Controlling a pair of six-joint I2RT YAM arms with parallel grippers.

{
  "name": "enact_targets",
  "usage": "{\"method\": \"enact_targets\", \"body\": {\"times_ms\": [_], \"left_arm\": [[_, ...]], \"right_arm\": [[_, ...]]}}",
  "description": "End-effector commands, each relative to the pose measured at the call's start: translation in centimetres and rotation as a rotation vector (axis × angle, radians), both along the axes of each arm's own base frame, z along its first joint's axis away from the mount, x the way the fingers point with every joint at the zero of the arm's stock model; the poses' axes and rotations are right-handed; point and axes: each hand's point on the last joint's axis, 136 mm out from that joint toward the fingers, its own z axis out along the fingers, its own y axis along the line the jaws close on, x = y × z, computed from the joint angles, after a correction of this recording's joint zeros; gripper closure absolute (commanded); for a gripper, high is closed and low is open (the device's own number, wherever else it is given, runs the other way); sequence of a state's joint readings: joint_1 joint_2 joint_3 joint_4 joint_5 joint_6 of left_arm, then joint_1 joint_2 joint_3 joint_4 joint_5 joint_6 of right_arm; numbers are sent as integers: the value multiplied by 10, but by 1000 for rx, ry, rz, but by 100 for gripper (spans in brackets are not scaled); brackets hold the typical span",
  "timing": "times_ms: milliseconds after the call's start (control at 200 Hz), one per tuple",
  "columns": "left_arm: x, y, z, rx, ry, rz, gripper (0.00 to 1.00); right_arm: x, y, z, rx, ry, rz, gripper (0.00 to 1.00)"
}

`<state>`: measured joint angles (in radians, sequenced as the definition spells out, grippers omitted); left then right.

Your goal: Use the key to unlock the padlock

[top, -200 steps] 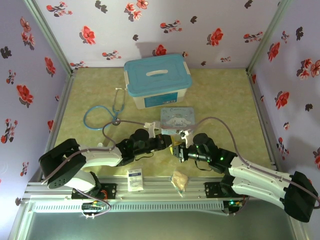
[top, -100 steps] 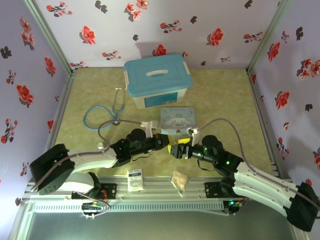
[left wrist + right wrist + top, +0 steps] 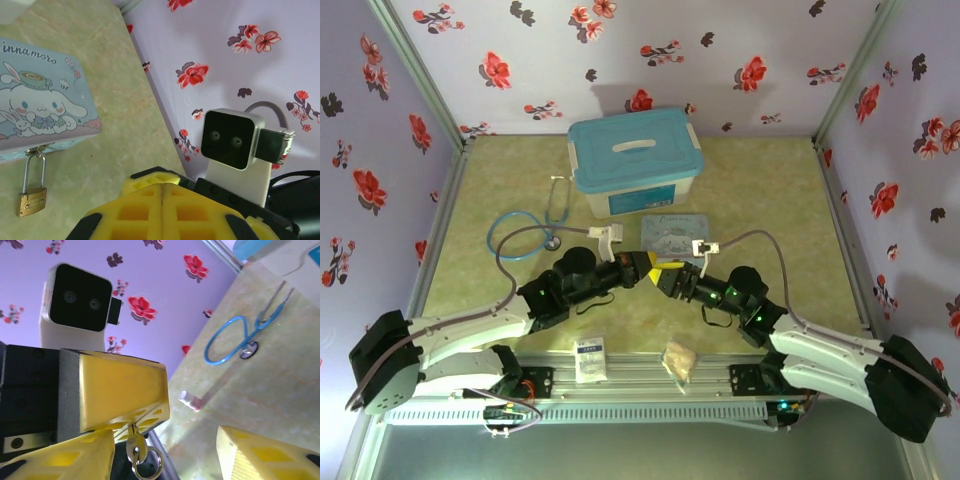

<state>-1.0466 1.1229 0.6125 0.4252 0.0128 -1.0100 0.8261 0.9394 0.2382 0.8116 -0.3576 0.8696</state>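
Observation:
The brass padlock [image 3: 31, 200] hangs by its thin shackle from the latch of the cartoon tin [image 3: 40, 105] and rests on the mat. My left gripper [image 3: 162, 187] is shut, its yellow fingers pressed together. In the right wrist view the left gripper [image 3: 131, 424] pinches the small metal key [image 3: 134, 450], whose bow and split ring dangle below its fingertips. My right gripper [image 3: 165, 452] is open, and the key hangs between its fingers close to the left one [image 3: 65, 457]. From above, the left gripper [image 3: 642, 268] and right gripper [image 3: 668, 280] meet tip to tip just in front of the tin [image 3: 672, 237].
A blue-lidded storage box [image 3: 635, 160] stands behind the tin. A blue stethoscope [image 3: 525, 228] lies at the left. A small white cylinder [image 3: 191, 400] lies on the mat. A tan snack packet [image 3: 680, 360] and a white sachet [image 3: 590, 358] sit at the near edge.
Both arms have risen, carrying the grippers higher above the mat. The two grippers stay tip to tip.

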Motion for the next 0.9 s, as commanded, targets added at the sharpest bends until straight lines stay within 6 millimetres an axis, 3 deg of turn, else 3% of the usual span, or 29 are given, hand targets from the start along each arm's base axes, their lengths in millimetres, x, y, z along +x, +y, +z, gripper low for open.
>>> {"method": "enact_targets", "body": {"times_ms": [0,385,645,760,895], "left_arm": [[7,6,17,-11,-47,42,100],[9,10,32,-137,-81,68,100],[10,8,36,-142,-87,65,100],[8,7,34,-153,-81,61,100],[7,8,32,-158,-76,61,100]], "right_arm": [[-11,-3,34,136,-70,45,50],[-15,0,31,157,-49,75,56],[-13,2,39,190,-70,77,57],[-11,7,42,200,-67,93,62],[-11,8,42,218,-59,98,76]]}}
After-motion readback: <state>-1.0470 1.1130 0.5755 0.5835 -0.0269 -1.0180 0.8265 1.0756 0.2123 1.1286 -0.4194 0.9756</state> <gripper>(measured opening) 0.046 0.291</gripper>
